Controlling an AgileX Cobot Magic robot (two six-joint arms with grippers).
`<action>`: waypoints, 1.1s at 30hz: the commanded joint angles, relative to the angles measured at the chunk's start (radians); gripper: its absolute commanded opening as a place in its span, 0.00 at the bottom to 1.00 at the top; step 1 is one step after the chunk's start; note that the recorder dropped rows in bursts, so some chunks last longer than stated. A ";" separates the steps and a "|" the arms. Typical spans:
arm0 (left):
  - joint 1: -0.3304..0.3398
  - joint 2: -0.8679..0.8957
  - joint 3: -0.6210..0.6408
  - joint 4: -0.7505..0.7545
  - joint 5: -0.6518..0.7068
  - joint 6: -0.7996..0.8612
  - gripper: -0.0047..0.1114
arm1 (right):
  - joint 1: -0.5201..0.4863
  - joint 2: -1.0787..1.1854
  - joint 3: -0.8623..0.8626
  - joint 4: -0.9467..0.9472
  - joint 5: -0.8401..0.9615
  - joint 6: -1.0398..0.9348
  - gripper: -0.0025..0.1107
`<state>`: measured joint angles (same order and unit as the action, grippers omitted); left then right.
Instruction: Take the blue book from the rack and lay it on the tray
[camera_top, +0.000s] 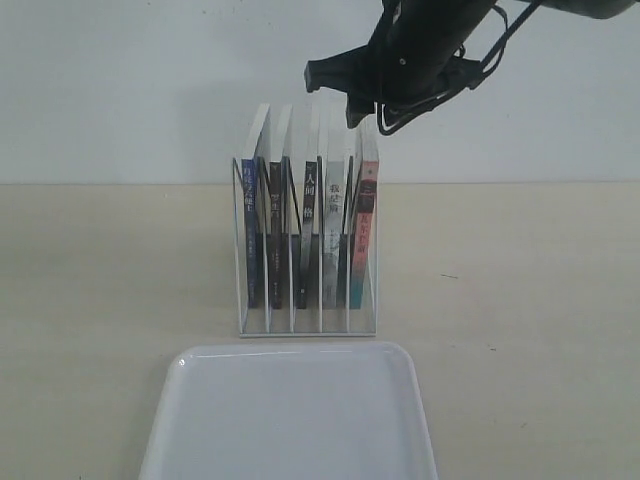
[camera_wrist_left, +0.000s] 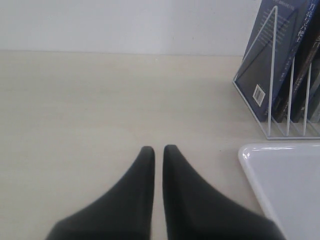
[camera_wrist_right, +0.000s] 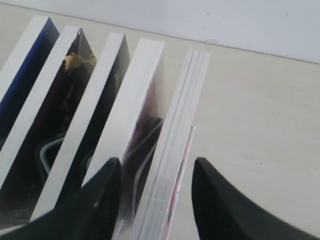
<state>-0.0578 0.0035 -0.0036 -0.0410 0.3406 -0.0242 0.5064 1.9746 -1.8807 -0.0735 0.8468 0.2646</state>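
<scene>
The blue book (camera_top: 250, 232) stands upright in the leftmost slot of the white wire rack (camera_top: 308, 331). The left wrist view shows its dark blue cover (camera_wrist_left: 272, 55) behind the rack wire (camera_wrist_left: 273, 75). In the right wrist view its top edge (camera_wrist_right: 24, 75) is farthest from the fingers. My right gripper (camera_top: 365, 112) hangs open just above the rack's right end, its fingers astride the top of the pink-and-teal-spined book (camera_wrist_right: 175, 150). My left gripper (camera_wrist_left: 159, 148) is shut with nothing in it, low over the table left of the rack. The white tray (camera_top: 290, 430) lies in front of the rack.
Three other books fill the slots between: two black-spined ones (camera_top: 276, 235) (camera_top: 307, 235) and a grey-spined one (camera_top: 334, 240). A corner of the tray (camera_wrist_left: 280, 185) lies well to the right of my left fingers. A pale wall runs behind the table.
</scene>
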 joint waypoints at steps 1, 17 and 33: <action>0.004 -0.004 0.004 0.001 -0.004 -0.009 0.09 | -0.008 -0.009 -0.005 -0.013 -0.002 0.008 0.40; 0.004 -0.004 0.004 0.001 -0.004 -0.009 0.09 | -0.008 0.059 -0.005 -0.013 0.017 0.008 0.40; 0.004 -0.004 0.004 0.001 -0.004 -0.009 0.09 | -0.008 0.021 -0.005 -0.013 0.031 0.061 0.03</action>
<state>-0.0578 0.0035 -0.0036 -0.0410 0.3406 -0.0242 0.5043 2.0329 -1.8830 -0.0777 0.8841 0.3019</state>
